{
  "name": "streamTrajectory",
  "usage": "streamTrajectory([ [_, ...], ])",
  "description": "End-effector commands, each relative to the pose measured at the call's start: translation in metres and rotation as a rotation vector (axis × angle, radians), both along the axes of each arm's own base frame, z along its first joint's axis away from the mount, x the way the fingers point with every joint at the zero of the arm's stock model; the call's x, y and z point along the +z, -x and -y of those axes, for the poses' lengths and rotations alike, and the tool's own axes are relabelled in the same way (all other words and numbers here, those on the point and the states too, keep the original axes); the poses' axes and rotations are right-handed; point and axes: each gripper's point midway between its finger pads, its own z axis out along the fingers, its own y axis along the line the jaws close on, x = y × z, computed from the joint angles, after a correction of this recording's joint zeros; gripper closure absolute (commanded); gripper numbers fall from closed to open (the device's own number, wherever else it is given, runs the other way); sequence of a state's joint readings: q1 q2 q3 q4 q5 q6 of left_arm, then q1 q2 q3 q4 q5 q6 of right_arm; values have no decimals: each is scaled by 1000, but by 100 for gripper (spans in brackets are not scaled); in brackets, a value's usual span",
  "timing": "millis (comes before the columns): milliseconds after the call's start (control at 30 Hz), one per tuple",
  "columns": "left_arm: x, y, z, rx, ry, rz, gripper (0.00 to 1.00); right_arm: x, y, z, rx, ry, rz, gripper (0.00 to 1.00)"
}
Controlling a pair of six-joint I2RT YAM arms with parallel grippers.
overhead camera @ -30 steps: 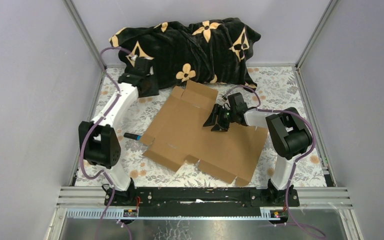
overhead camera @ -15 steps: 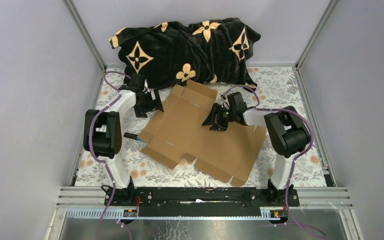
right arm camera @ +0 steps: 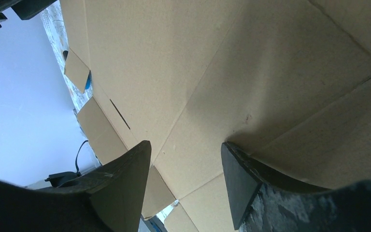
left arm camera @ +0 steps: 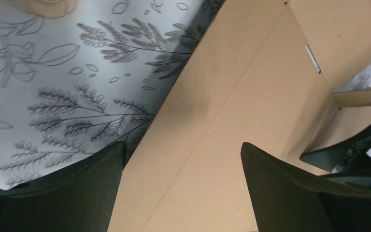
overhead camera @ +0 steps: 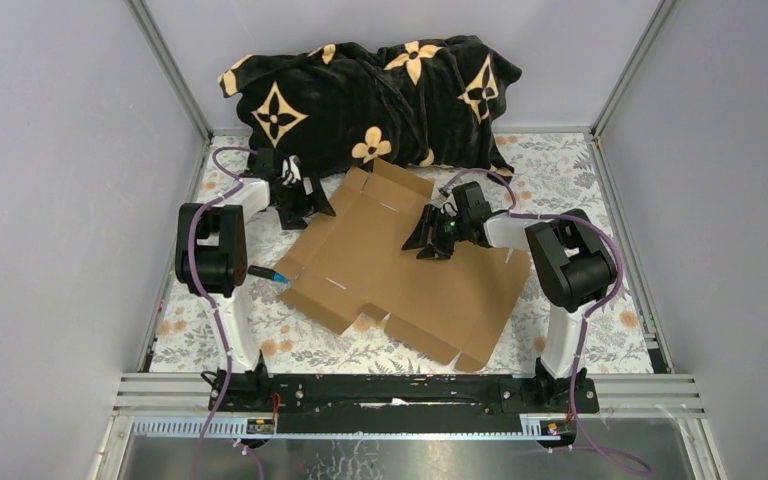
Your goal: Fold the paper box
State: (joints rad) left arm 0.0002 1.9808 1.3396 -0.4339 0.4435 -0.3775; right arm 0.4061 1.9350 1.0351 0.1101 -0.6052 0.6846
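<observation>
Flat paper box (overhead camera: 400,280) on floral table (overhead camera: 580,170), right hand (overhead camera: 426,242) over it, left hand (overhead camera: 310,205) beside its far-left edge

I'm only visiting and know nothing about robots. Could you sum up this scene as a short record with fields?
task: fold the paper box
box state: brown cardboard sheet, lying open and mostly flat on the flowered table cover
left tool: open, over the sheet's far left edge
right tool: open, tips down at the middle of the sheet
other things: black blanket with gold flowers at the back; blue-tipped pen beside the sheet's left edge
</observation>
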Motion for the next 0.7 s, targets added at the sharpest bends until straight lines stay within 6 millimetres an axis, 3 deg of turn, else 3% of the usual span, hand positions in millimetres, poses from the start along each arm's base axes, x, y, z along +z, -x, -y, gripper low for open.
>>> streamTrajectory([
  [0,-3,-7,15,-60,87,21,5,-25,1,9,1,90,-17,37],
  [167,-1,0,19,-78,104,16,15,-27,2,8,-2,82,-22,37],
  [367,4,7,25,-103,144,16,45,-32,5,7,-3,72,-32,37],
  [667,12,9,24,-118,132,29,54,-37,4,5,-4,61,-41,37],
])
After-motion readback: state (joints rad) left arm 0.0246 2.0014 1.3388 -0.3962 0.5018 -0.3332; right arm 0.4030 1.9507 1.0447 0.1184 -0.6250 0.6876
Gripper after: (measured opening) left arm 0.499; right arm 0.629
